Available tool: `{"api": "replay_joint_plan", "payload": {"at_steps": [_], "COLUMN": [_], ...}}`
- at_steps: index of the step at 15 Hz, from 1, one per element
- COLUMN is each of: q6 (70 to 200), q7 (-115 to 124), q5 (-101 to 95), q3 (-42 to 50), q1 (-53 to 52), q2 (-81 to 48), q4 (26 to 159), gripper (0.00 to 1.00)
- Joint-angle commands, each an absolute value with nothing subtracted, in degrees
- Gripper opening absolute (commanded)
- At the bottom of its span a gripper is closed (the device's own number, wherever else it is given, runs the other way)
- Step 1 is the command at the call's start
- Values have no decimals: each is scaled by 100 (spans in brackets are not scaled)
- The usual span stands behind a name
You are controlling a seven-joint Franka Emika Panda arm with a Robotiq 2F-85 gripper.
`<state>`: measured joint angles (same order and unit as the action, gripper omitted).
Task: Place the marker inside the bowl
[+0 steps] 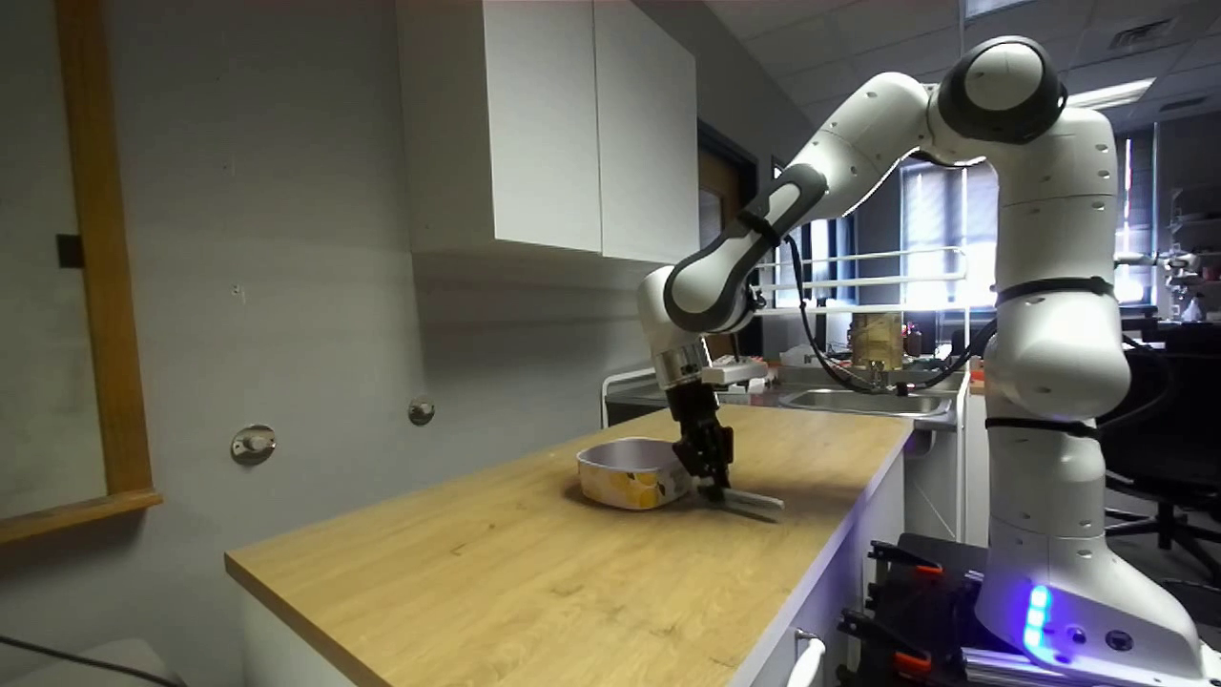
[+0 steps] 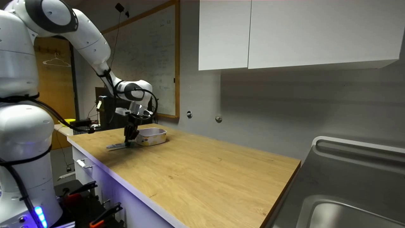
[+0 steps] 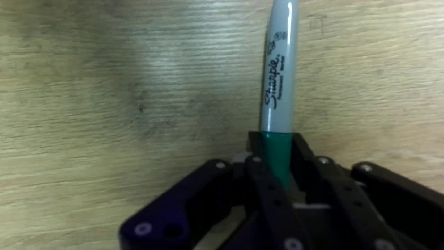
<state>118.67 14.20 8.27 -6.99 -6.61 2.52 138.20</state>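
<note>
The marker (image 3: 280, 76) is a grey Sharpie with a green cap. My gripper (image 3: 276, 139) is shut on the cap, one finger on each side, and the grey body sticks out past the fingertips. In both exterior views the gripper (image 1: 713, 489) (image 2: 127, 144) holds the marker (image 1: 759, 499) (image 2: 115, 146) roughly level, low over the table, with a shadow under it. The bowl (image 1: 618, 485) is whitish with rounded corners and a yellow flower pattern. It stands upright right beside the gripper in both exterior views (image 2: 154, 139). The bowl is out of the wrist view.
The wooden table (image 1: 534, 572) carries the bowl. A wall cabinet (image 1: 544, 134) hangs above the back of the table. A metal sink (image 2: 341, 209) lies beyond one table end. The table's front edge (image 2: 126, 180) faces the robot base.
</note>
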Motion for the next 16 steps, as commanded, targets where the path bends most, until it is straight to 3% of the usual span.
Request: {"api": "replay_joint_plan", "payload": {"at_steps": [1,8,16], "q6": [11668,11494,11408], "q7": [1397,1406,1641], "q5": [1104,1402,1208], "q3": [-757,-851,-1174], "q1": [-739,-862,-998], "q2": [800,1567,1431], "q4": [13920,14068,13302], "gripper": [7,7,7]}}
